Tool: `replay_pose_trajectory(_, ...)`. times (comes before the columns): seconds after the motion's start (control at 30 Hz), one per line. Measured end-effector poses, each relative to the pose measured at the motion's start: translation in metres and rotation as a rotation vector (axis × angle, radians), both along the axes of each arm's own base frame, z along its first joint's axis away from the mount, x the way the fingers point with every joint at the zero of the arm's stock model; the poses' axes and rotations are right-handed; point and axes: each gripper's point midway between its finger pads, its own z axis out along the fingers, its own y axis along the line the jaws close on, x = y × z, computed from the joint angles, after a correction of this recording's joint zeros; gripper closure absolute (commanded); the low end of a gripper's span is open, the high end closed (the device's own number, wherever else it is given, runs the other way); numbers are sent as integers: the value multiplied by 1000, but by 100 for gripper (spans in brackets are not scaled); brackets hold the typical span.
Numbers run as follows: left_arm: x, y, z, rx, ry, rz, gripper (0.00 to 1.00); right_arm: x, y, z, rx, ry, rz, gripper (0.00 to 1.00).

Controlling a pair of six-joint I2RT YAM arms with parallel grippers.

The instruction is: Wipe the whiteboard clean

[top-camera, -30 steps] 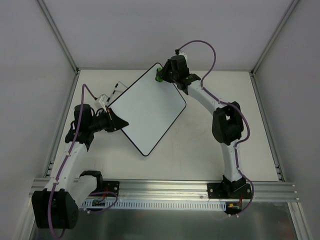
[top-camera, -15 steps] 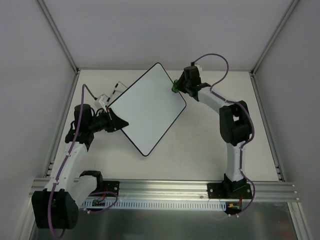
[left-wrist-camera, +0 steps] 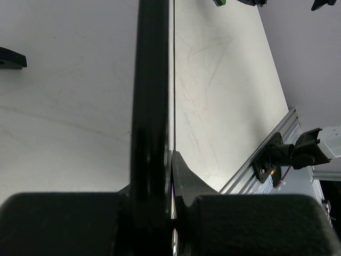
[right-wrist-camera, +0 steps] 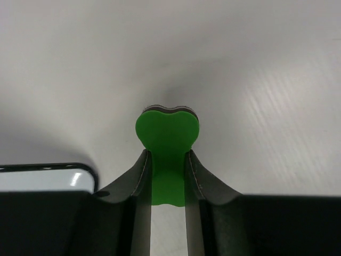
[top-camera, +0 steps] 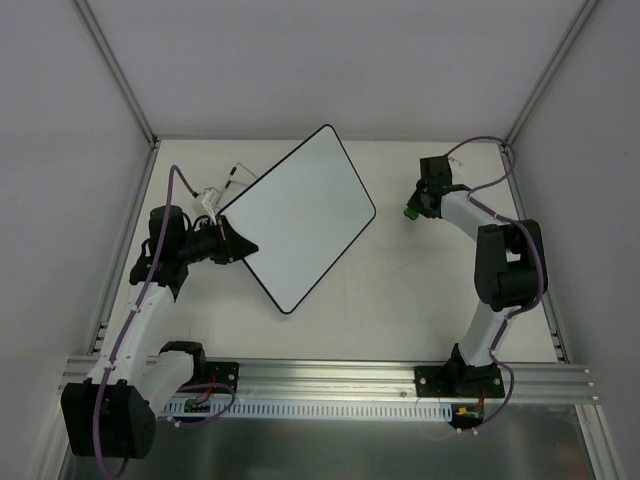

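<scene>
The whiteboard [top-camera: 300,215] is white with a thin black rim and no writing that I can see. It stands tilted, its far corner raised. My left gripper [top-camera: 238,248] is shut on its left edge; in the left wrist view the board's black rim [left-wrist-camera: 152,96] runs edge-on between the jaws. My right gripper [top-camera: 412,211] is to the right of the board, above the table, and is shut on the green eraser [right-wrist-camera: 168,140]. The eraser also shows in the top view [top-camera: 410,213]. A rounded corner of the board [right-wrist-camera: 48,178] shows at the lower left of the right wrist view.
A small white-and-black object [top-camera: 212,194] lies on the table behind the left gripper, next to the board's left corner. White walls and metal posts [top-camera: 115,70] enclose the table. A metal rail [top-camera: 330,380] runs along the near edge.
My right gripper has carried the green eraser from the board's far corner rightward, off the board and over the table. The board's far corner has risen a little. My left gripper has stayed put.
</scene>
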Motion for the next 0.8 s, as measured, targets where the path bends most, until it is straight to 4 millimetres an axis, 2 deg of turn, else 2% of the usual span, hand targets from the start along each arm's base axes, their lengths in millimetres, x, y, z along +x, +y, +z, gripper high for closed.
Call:
replay_pose_trajectory(0.07, 0, 0, 2, 3, -1, 1, 100, -9, -19, -10, -24, 38, -38, 80)
replay_pose_trajectory(0.13, 1, 1, 5, 8, -7, 3, 100, -17, -27, -18, -40, 72, -54, 73)
replay_pose_trajectory(0.23, 4, 3, 12, 20, -26, 12, 100, -28, -30, -26, -56, 113, -54, 56)
replay_pose_trajectory(0.27, 6, 3, 14, 23, -32, 17, 100, -30, -30, -27, -60, 121, -51, 44)
replay_pose_trajectory(0.5, 13, 8, 23, 38, -54, 52, 100, -34, -31, -27, -74, 131, -20, 3)
replay_pose_trajectory(0.63, 19, 9, 26, 27, -58, 85, 100, -47, -31, -15, -73, 116, 12, 1)
replay_pose_trajectory(0.8, 33, 14, 41, 5, -110, 153, 100, -59, -30, 27, -70, 25, 57, 1)
